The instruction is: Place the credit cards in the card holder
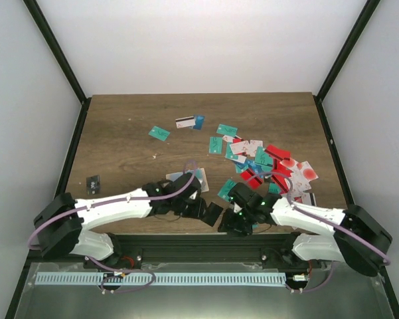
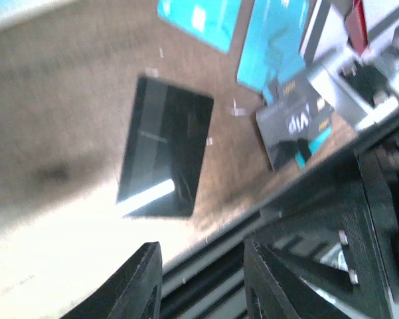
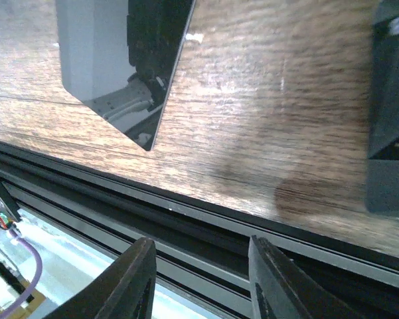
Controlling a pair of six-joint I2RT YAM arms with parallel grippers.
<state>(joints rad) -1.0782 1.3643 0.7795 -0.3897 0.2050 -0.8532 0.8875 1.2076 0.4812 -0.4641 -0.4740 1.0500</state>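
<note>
Two white-and-black robot arms crouch low at the near edge of a brown wood-grain table (image 1: pixel 126 113), both grippers empty. The left gripper (image 2: pixel 200 258) has its jaws partly apart, with nothing between them, just short of a glossy black rectangular plastic card (image 2: pixel 164 156) lying flat on the wood. The right gripper (image 3: pixel 200 249), likewise partly parted and gripping nothing, hangs above the table's front rail. The teal, red, white and blue credit cards (image 1: pixel 265 163) lie strewn in a loose heap right of centre, a few teal strays (image 1: pixel 159 133) farther back.
</note>
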